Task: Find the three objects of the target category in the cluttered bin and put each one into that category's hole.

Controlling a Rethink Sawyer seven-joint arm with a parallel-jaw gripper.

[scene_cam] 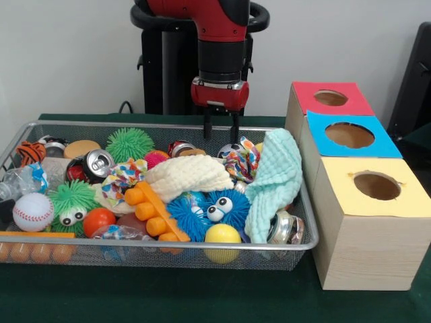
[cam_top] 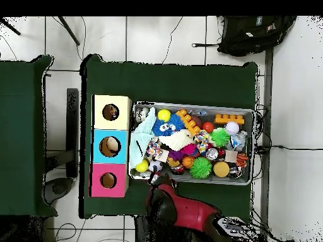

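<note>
The wire-mesh bin [scene_cam: 168,246] is full of toys; it also shows in the overhead view [cam_top: 195,105]. One dotted white fabric piece [scene_cam: 123,176] lies left of centre. A second [scene_cam: 242,160] lies at the far side beside the mint cloth. In the overhead view they show near the boxes [cam_top: 154,150] and at mid-bin [cam_top: 202,140]. I see no third. My gripper [scene_cam: 221,129] hangs open and empty over the bin's far edge, just above the second piece, and shows in the overhead view [cam_top: 154,178]. The yellow-topped hole [scene_cam: 377,186] is in the nearest box, also seen from overhead [cam_top: 110,112].
A mint-green waffle cloth [scene_cam: 276,178] drapes over the bin's right end, with a cream waffle cloth [scene_cam: 188,176] at the middle. Balls, cans, fuzzy toys with eyes and orange plastic pieces fill the rest. The blue-topped hole [scene_cam: 349,135] and red-topped hole [scene_cam: 330,98] lie behind the yellow one.
</note>
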